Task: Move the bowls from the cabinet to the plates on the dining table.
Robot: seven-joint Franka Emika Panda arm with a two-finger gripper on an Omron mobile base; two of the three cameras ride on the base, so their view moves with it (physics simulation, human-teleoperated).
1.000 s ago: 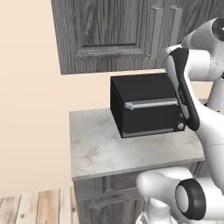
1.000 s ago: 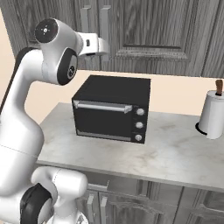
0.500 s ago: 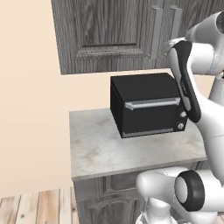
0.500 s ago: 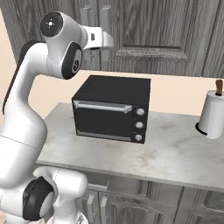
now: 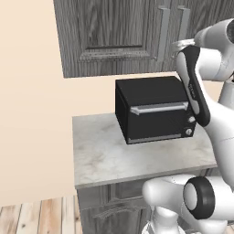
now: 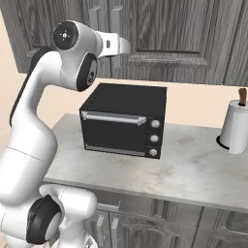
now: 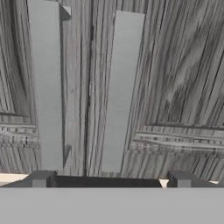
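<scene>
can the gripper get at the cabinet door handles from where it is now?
Probably yes. The gripper is open and faces the two bar handles on the closed cabinet, nothing between them.

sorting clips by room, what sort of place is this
Most likely a kitchen: a dark grey wall cabinet with bar handles, a black toaster oven on a marble counter, and a paper towel roll.

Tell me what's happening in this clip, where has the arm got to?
The arm is reaching up to the closed cabinet above the counter that holds the black oven. Its gripper is open and faces the two vertical bar handles where the doors meet, with nothing held. The doors are not yet open, and no bowl has been taken out. A paper towel roll stands on the counter to the right of the oven.
</scene>
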